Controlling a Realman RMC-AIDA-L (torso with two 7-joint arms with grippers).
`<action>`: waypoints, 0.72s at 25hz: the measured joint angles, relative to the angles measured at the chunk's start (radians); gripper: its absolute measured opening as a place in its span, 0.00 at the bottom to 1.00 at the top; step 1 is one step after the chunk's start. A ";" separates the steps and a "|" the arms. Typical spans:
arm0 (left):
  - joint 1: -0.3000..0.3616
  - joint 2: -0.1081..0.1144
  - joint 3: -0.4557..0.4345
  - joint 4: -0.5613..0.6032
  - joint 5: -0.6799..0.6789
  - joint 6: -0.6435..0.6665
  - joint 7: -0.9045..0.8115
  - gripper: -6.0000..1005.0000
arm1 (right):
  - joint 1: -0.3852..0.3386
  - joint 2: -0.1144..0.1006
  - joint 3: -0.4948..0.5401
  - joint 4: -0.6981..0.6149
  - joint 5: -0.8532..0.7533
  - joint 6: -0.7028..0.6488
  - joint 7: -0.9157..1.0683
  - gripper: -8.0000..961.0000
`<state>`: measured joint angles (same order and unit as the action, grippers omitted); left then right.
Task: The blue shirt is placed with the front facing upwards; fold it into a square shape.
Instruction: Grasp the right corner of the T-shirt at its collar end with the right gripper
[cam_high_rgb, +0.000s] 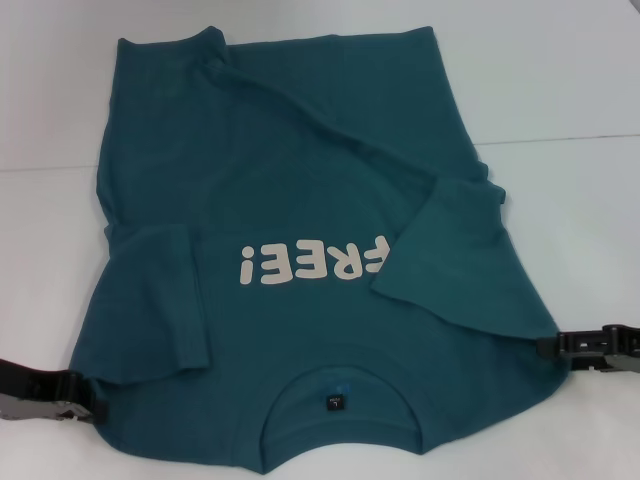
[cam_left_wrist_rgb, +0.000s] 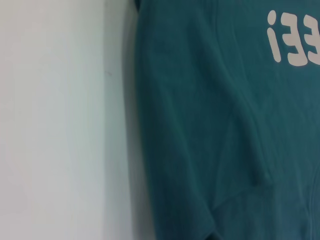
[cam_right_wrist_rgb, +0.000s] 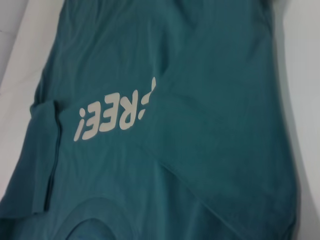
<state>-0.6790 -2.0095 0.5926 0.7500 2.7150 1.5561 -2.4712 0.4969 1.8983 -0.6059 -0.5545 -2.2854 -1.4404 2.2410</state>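
**Both grippers at the shoulders of a part-folded T-shirt**

The blue shirt (cam_high_rgb: 300, 200) lies front up on the white desk (cam_high_rgb: 560, 80), its round collar (cam_high_rgb: 340, 410) nearest the robot. The left gripper (cam_high_rgb: 90, 405) sits at the near left shoulder, the right gripper (cam_high_rgb: 545, 347) at the near right; whether either pinches cloth cannot be told. Both sleeves fold inward, the right one covering part of the first letter of the "FREE!" print (cam_high_rgb: 300, 265). The hem lies farthest.

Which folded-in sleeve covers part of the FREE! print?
The sleeve by the right gripper: its edge hides part of the F on the blue shirt. The sleeve by the left gripper stops short of the print.
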 joint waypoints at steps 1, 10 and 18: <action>0.000 0.000 0.000 0.000 0.000 0.000 0.000 0.03 | 0.001 0.001 0.000 0.000 -0.003 0.002 0.000 0.77; -0.001 0.000 -0.004 -0.001 -0.001 -0.002 0.001 0.03 | 0.005 0.002 0.005 -0.005 -0.005 0.017 0.004 0.72; -0.002 0.000 -0.006 -0.001 -0.002 -0.003 0.007 0.03 | 0.011 0.013 -0.002 -0.010 -0.046 0.034 0.031 0.67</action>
<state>-0.6811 -2.0095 0.5864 0.7494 2.7135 1.5528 -2.4638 0.5084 1.9112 -0.6081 -0.5643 -2.3312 -1.4067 2.2724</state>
